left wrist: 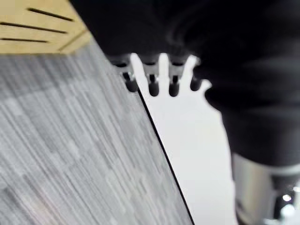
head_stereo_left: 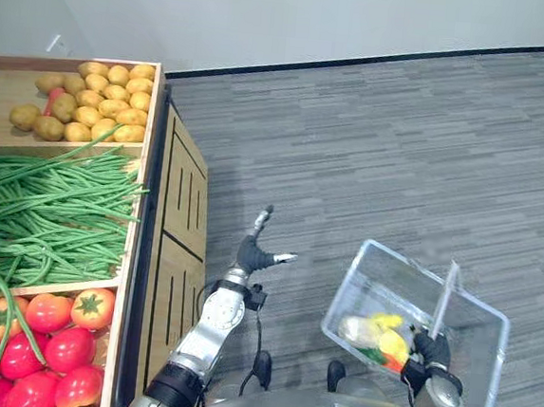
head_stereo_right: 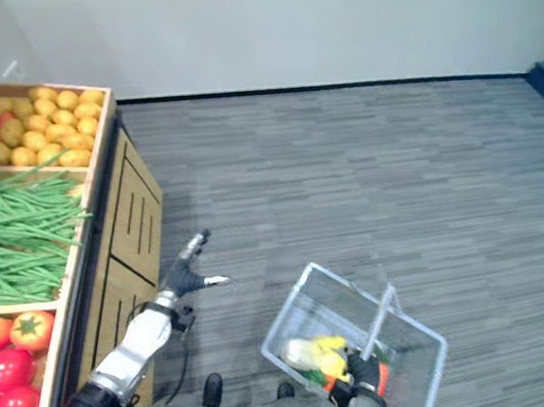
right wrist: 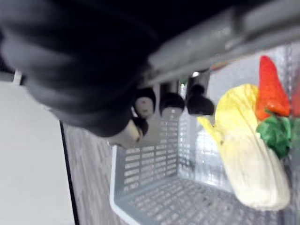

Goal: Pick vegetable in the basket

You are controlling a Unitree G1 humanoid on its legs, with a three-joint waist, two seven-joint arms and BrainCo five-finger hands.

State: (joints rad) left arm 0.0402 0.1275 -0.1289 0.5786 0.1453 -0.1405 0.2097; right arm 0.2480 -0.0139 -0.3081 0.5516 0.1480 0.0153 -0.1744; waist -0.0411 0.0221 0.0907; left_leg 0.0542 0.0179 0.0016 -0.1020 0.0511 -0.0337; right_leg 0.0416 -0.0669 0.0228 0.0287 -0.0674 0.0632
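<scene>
Starting at the wooden stand (head_stereo_left: 181,243), potatoes (head_stereo_left: 90,102) fill the far bin, green beans (head_stereo_left: 42,212) the middle one, and tomatoes (head_stereo_left: 40,345) the nearest. The beans look light, thin and bendy, probably best pinched as a small bunch at mid-length. Their long axis runs across the bin, tips toward the left hand (head_stereo_left: 253,251), which hovers beside the stand, fingers straight, thumb out, empty. Further right, the right hand (head_stereo_left: 430,353) curls round the handle (head_stereo_left: 442,299) of the clear basket (head_stereo_left: 409,265), which holds a pale cabbage (head_stereo_left: 361,330).
</scene>
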